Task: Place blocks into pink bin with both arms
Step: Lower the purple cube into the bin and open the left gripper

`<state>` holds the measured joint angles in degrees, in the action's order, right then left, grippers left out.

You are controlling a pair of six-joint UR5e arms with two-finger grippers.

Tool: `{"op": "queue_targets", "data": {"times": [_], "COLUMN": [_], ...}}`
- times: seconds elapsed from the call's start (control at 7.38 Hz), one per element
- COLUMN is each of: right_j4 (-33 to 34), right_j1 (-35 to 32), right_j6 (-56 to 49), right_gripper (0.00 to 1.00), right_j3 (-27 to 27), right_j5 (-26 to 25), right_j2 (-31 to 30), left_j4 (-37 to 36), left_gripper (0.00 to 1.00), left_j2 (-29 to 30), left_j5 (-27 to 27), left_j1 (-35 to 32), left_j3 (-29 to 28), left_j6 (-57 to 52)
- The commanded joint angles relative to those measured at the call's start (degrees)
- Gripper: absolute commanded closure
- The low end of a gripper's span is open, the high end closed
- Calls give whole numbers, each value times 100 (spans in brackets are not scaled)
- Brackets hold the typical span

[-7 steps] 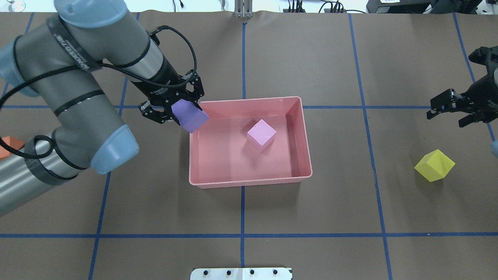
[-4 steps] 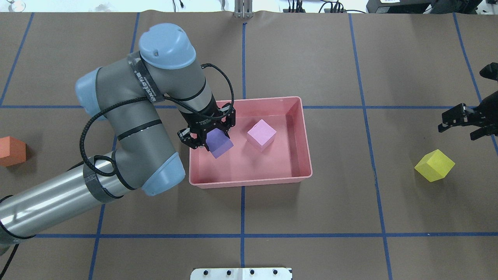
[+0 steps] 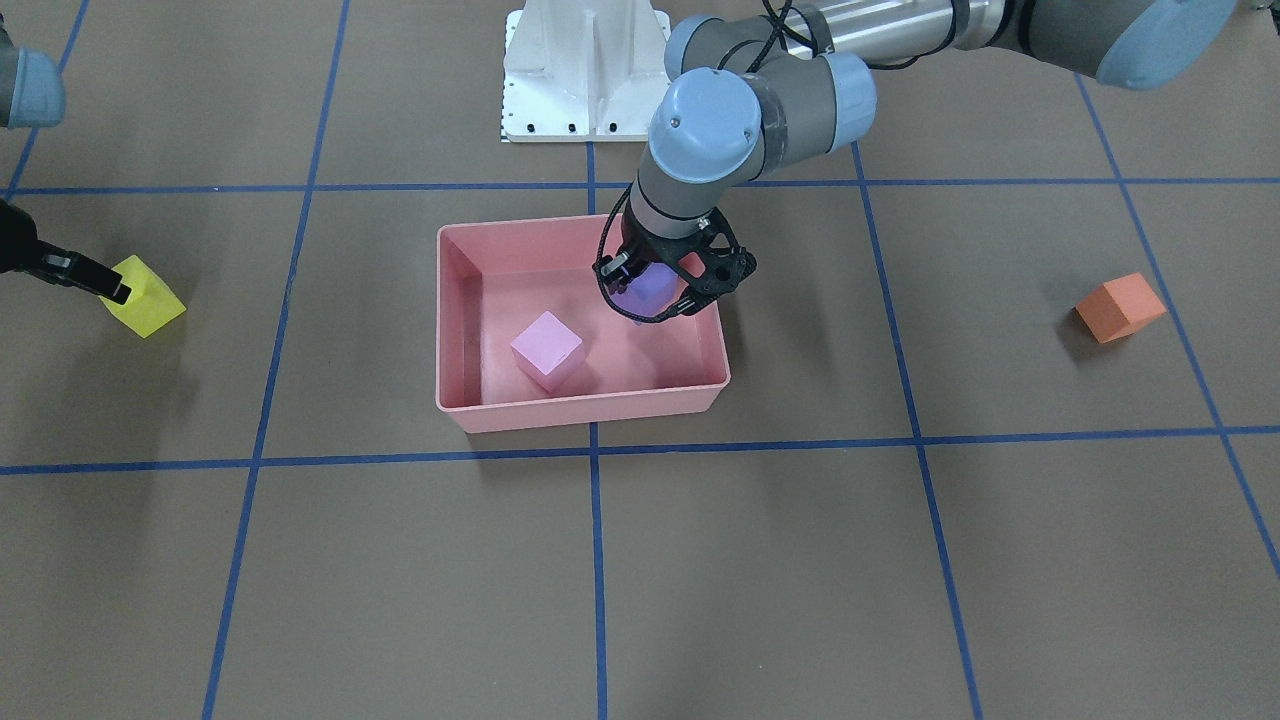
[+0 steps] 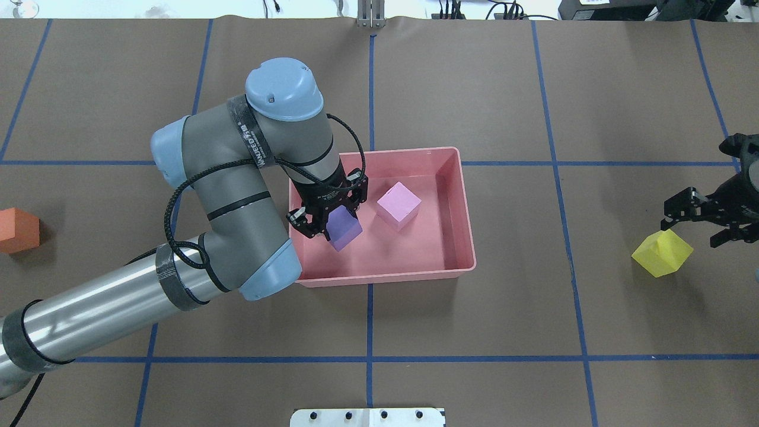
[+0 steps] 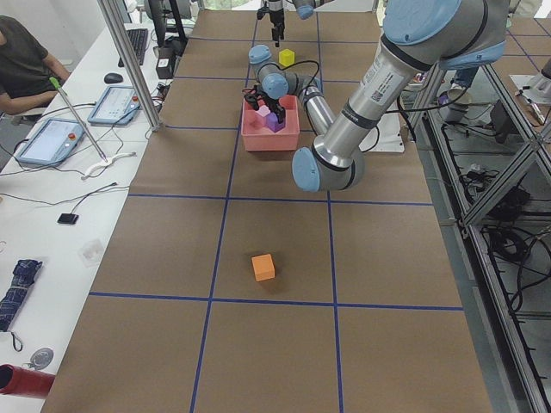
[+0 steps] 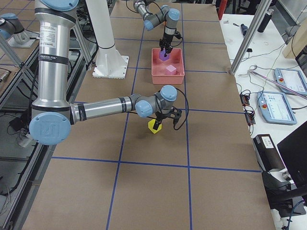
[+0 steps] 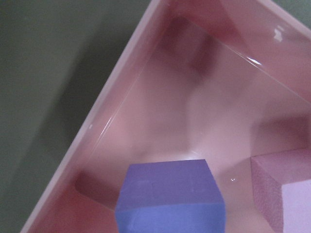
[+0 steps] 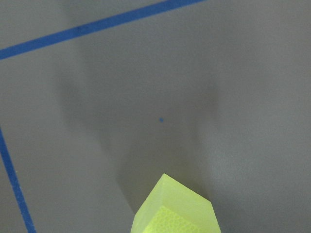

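Observation:
My left gripper point(image 4: 332, 222) is shut on the purple block point(image 4: 345, 230) and holds it at about rim height over the left part of the pink bin point(image 4: 379, 277). The front view shows the same gripper point(image 3: 665, 292), block point(image 3: 650, 285) and bin point(image 3: 580, 410). The light pink block point(image 4: 398, 204) rests in the bin beside it, apart from it. In the left wrist view the purple block point(image 7: 170, 196) hangs near the bin's corner. My right gripper point(image 4: 689, 233) is open, just above the yellow block point(image 4: 662, 253) on the table at the right. The orange block point(image 4: 19, 230) lies at the far left.
The white base pedestal point(image 3: 585, 70) stands at the robot's side of the table. Blue tape lines point(image 4: 369, 356) grid the brown table cover. A side desk with tablets point(image 5: 52, 142) and a seated person borders the far table edge.
My left gripper has carried the purple block from the bin's far-left rim over the bin and lowered it. My right gripper has moved nearer and down toward the yellow block.

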<state>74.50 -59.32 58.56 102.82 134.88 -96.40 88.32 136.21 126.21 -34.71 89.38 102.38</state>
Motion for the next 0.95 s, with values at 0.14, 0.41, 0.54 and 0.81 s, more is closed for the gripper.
{"op": "queue_targets", "data": {"times": [0.14, 0.41, 0.54, 0.81], "right_j4": [-416, -768, -840, -849], "right_j1": [87, 271, 315, 500], "right_j6": [1050, 1674, 1746, 1756], "right_gripper": [2, 2, 2, 2], "right_j3": [-43, -43, -60, -61], "right_j5": [-32, -58, -93, -313], "right_j2": [-151, -169, -186, -300], "left_j4": [168, 160, 160, 160], "left_gripper": [59, 1, 0, 0], "left_j2": [37, 37, 46, 38], "left_j5": [-8, -261, -316, -403], "left_j1": [8, 78, 87, 105], "left_j3": [-26, 0, 9, 26], "left_j6": [19, -25, -17, -25]}}
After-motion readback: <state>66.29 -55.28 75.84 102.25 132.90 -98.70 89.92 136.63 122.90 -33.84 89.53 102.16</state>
